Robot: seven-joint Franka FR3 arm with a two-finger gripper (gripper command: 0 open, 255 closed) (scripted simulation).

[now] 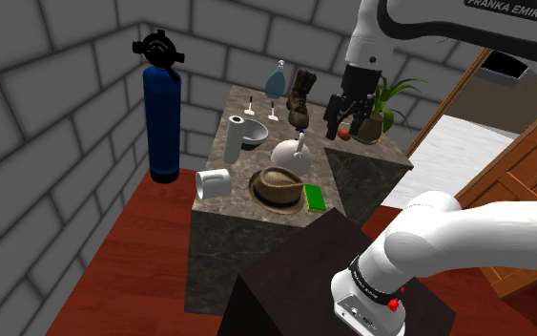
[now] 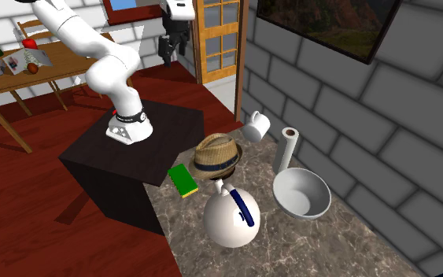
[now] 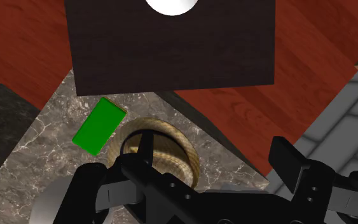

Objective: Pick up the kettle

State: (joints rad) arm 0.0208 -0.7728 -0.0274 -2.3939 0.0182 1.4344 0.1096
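Observation:
The kettle [image 1: 290, 153] is a round white pot with a dark blue handle, standing on the stone counter [image 1: 247, 221] just behind a straw hat [image 1: 278, 186]. In the second exterior view the kettle [image 2: 231, 214] sits between the hat [image 2: 215, 156] and a white bowl [image 2: 302, 193]. My black gripper [image 1: 344, 122] hangs open and empty high above the counter, to the shoulder view's right of the kettle. It also shows high up beside the stand [image 2: 171, 51]. In the wrist view the fingers [image 3: 285, 162] stand apart over the hat [image 3: 165, 156]; a pale rounded shape [image 3: 51, 202], likely the kettle, peeks out beside the hand.
Around the kettle lie a green sponge [image 1: 315, 198], a white mug [image 1: 214, 183], a paper towel roll [image 1: 235, 138], a bowl [image 1: 253, 134], a boot [image 1: 301, 95] and a bottle [image 1: 278, 78]. A potted plant [image 1: 387, 103] stands near the gripper. A blue gas cylinder [image 1: 161, 110] stands by the wall.

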